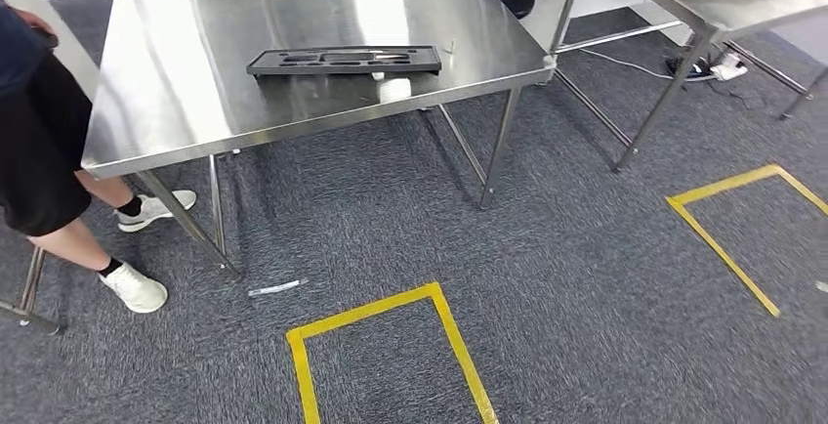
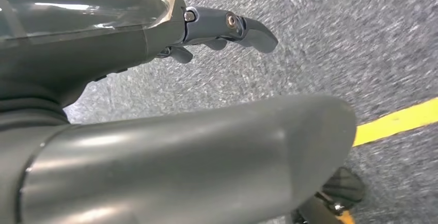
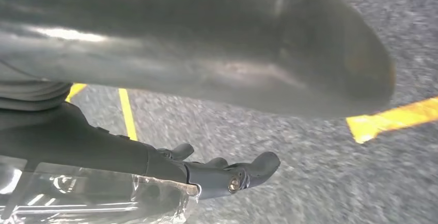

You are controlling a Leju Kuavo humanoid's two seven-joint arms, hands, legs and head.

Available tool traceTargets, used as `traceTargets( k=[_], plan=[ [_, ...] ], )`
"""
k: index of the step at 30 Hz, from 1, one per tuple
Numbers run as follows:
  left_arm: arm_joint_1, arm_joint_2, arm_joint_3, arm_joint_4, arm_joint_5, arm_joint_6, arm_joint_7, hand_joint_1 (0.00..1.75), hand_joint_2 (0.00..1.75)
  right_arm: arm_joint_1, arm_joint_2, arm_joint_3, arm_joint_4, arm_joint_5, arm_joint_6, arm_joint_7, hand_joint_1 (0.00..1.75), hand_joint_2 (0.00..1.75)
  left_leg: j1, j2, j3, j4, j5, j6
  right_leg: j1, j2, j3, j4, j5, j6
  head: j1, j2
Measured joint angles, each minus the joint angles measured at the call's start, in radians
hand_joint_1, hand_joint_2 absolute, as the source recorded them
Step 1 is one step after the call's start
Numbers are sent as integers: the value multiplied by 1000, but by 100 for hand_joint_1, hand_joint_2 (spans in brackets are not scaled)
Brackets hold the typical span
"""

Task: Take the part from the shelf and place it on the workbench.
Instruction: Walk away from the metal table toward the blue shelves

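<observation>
A steel workbench (image 1: 176, 72) stands ahead of the robot on grey carpet (image 1: 547, 268). A flat black part tray (image 1: 344, 60) lies near the middle of its top, resting on the surface with nothing touching it. If this tray is the part named in the task, it already sits on a bench rather than a shelf; the pictures do not settle that, and no shelf is recognisable.

The left hand (image 2: 227, 30) hangs above the carpet, its dark fingers (image 2: 255, 33) apart and holding nothing. The right hand (image 3: 232, 175) hangs the same way, fingers (image 3: 261, 164) spread and empty, with yellow floor tape (image 3: 126, 113) beneath it.

A person (image 1: 44, 141) in dark shorts and white shoes stands just beside the bench's near left leg. A second steel table (image 1: 713, 4) stands to the right, with cables (image 1: 703, 67) on the floor under it.

The likely risks: the walking robot could clip a bench leg or crowd the person if it drifts left, and both wrist views are motion-blurred, which would make judging a reach unreliable.
</observation>
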Motion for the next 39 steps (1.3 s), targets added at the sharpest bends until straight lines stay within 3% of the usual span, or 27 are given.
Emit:
traceTargets(
  k=[1, 3, 5, 7, 8, 9, 11, 12, 14, 16, 17, 19, 21, 22, 23, 24, 25, 27, 29, 30, 32, 34, 36, 38, 39],
  plan=[
    [0, -1, 0, 0, 1, -3, -2, 0, 0, 2, -2, 0, 1, 2, 0, 4, 0, 0, 0, 12, -2, -6, 2, 6, 1, 8, -7, 1, 3, 8, -1, 0],
    [0, -3, -1, 0, 1, -4, -4, 0, 0, 6, -4, -1, 2, 6, 0, 9, 0, 0, 3, 36, -6, -18, 10, 21, 3, -9, -34, 33, -11, 15, 2, 0],
    [1, -4, -1, 0, 1, -5, -5, 0, 0, 7, -7, -1, 2, 8, 0, 11, 0, 0, 1, 62, -12, -24, 18, 32, 3, -48, -89, 140, -62, 12, 9, 0],
    [2, -4, -1, 0, 1, -5, -5, 0, 0, 7, -8, -1, 2, 9, 0, 12, 0, 0, -1, 89, -18, -24, 21, 34, 0, -64, -147, 268, -109, 14, 12, 0],
    [3, -4, -1, 0, 1, -5, -5, 0, 0, 9, -9, -1, 2, 9, 0, 12, 0, 0, -2, 102, -21, -24, 23, 34, -3, -67, -155, 293, -113, 20, 12, 0],
    [3, -4, -1, 0, 1, -5, -5, 0, 0, 11, -10, -1, 3, 9, 0, 12, 0, 0, -1, 113, -22, -23, 24, 32, -7, -72, -141, 275, -101, 30, 12, 0],
    [3, -5, -1, 0, 1, -5, -5, 0, 0, 12, -11, -1, 3, 9, 0, 12, 0, 0, -1, 134, -20, -23, 26, 27, -13, -100, -61, 136, -50, 51, 13, 0],
    [2, -5, -1, 0, 1, -5, -5, 0, 0, 10, -11, -1, 3, 9, 0, 12, 0, 0, -2, 143, -19, -21, 26, 21, -13, -118, -24, 64, -28, 54, 14, 0],
    [1, -5, -1, -1, 2, -6, -4, 0, 0, 7, -11, -1, 3, 10, 0, 11, 0, 0, -7, 159, -17, -20, 27, 9, -9, -138, 8, -6, -8, 43, 12, 0],
    [0, -7, -1, -1, 8, -9, -2, 0, 0, 9, -11, -1, 3, 13, 1, 6, 0, 0, -6, 173, -16, -20, 29, -4, -6, -120, 0, -7, -3, 23, 8, 0],
    [-1, -8, 0, -1, 13, -11, -1, 0, 0, 11, -11, -1, 4, 16, 1, 0, 0, 0, -3, 167, -17, -15, 23, -10, -9, -111, -2, -7, 0, 15, 8, 0],
    [-1, -10, 1, -1, 23, -14, 1, 0, 0, 10, -13, -1, 4, 23, 3, -13, 0, 0, 3, 122, -41, 43, -23, -20, -15, -92, -4, -8, 10, -3, 6, 0],
    [1, -12, 2, -1, 33, -19, 1, 0, 0, 6, -13, -1, 4, 28, 5, -22, 0, 0, 4, 73, -98, 175, -99, -23, -13, -73, -12, -7, 17, -15, 4, 0],
    [2, -13, 3, -1, 37, -22, 1, 0, 0, 5, -12, -1, 4, 29, 5, -25, 0, 0, 4, 64, -125, 238, -125, -23, -10, -62, -16, -6, 19, -18, 3, 0],
    [3, -13, 4, -1, 40, -26, 0, 0, 0, 5, -12, -1, 4, 28, 5, -27, 0, 0, 4, 60, -139, 271, -131, -21, -8, -50, -18, -5, 21, -19, 3, 0],
    [3, -13, 4, -1, 42, -32, -2, 0, 0, 6, -11, -1, 4, 26, 2, -28, 0, 0, 4, 57, -134, 267, -117, -18, -6, -38, -19, -3, 22, -19, 3, 0],
    [4, -13, 5, -1, 42, -40, -4, 0, 0, 6, -11, -1, 4, 22, -2, -29, 0, 0, 4, 53, -111, 223, -86, -15, -5, -26, -19, -2, 22, -19, 3, 0],
    [4, -12, 5, -1, 36, -55, -8, 0, 0, 3, -9, -2, 4, 9, -14, -32, 0, 0, 4, 17, -43, 87, -22, -5, -1, -1, -21, 4, 22, -16, 3, 0],
    [4, -11, 4, -1, 24, -63, -10, 0, 0, -1, -7, -7, 4, -5, -24, -34, 0, 0, 2, -13, -7, 6, 0, 1, 1, 21, -30, 9, 25, -8, 4, 0],
    [4, -11, 4, -1, 19, -66, -12, 0, 0, -1, -6, -11, 4, -11, -27, -30, 0, 0, -1, -13, -5, -3, -2, 4, 1, 31, -37, 10, 28, -1, 4, 0],
    [3, -11, 2, -1, 12, -68, -20, 0, 0, 2, -8, -20, 5, -18, -27, -9, 0, 0, -4, 10, -6, -11, 5, 13, -4, 40, -51, 11, 32, 11, 3, 0],
    [3, -11, 1, -1, 8, -67, -31, 0, 0, 4, -10, -24, 6, -19, -27, 17, 0, 0, -1, 36, -6, -21, 14, 25, -1, 1, -81, 59, 7, 14, 9, 0],
    [4, -11, 0, -1, 10, -66, -36, 0, 0, 4, -12, -27, 7, -15, -23, 23, 0, 0, 0, 66, -9, -24, 17, 31, -1, -49, -144, 187, -52, 10, 15, 0],
    [7, -12, 1, -1, 12, -74, -38, 0, 0, 5, -13, -27, 7, -7, -21, 9, 0, 0, 0, 97, -11, -24, 17, 32, -6, -65, -197, 301, -90, 15, 16, 0],
    [7, -13, 1, -1, 11, -79, -38, 0, 0, 6, -13, -27, 7, -4, -20, -1, 0, 0, 1, 110, -11, -23, 17, 31, -11, -69, -197, 306, -86, 23, 16, 0]
  ],
)
